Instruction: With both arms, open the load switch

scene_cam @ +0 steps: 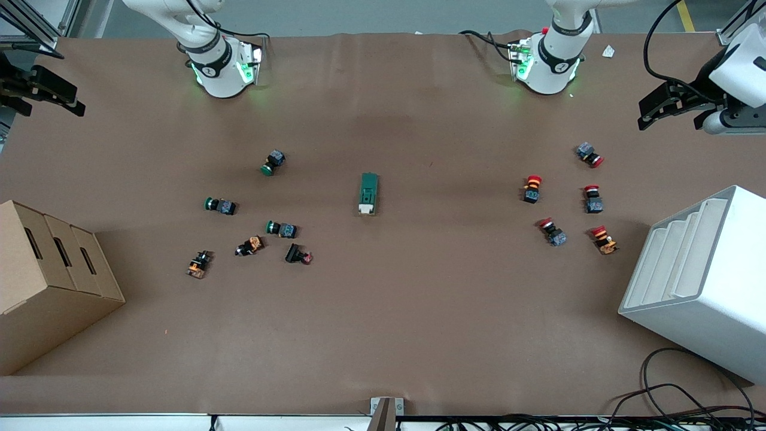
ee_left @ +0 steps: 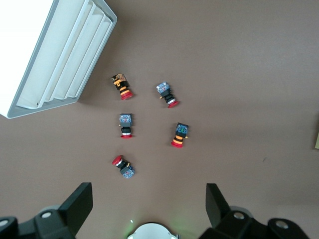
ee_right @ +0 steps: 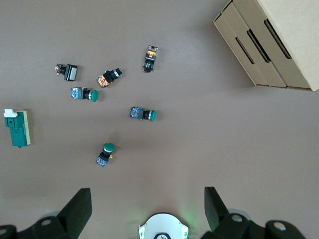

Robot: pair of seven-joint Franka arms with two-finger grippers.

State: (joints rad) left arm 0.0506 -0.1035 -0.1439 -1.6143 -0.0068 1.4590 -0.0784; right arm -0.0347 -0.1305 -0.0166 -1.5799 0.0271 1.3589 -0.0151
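The load switch (scene_cam: 368,193), a dark-green block with a white lever piece at the end nearer the front camera, lies flat in the middle of the table; the right wrist view also catches the load switch (ee_right: 17,128). My left gripper (scene_cam: 649,117) hangs high over the left arm's end of the table, well away from the switch. The left gripper (ee_left: 148,204) is open and holds nothing. My right gripper (scene_cam: 72,105) hangs high over the right arm's end of the table. Its fingers (ee_right: 79,206) are spread wide too, nothing between them.
Green-capped push buttons (scene_cam: 272,163) and small black-orange parts (scene_cam: 250,245) lie scattered toward the right arm's end, red-capped push buttons (scene_cam: 531,188) toward the left arm's end. A cardboard box (scene_cam: 48,281) and a white slotted bin (scene_cam: 700,281) stand at the table's two ends.
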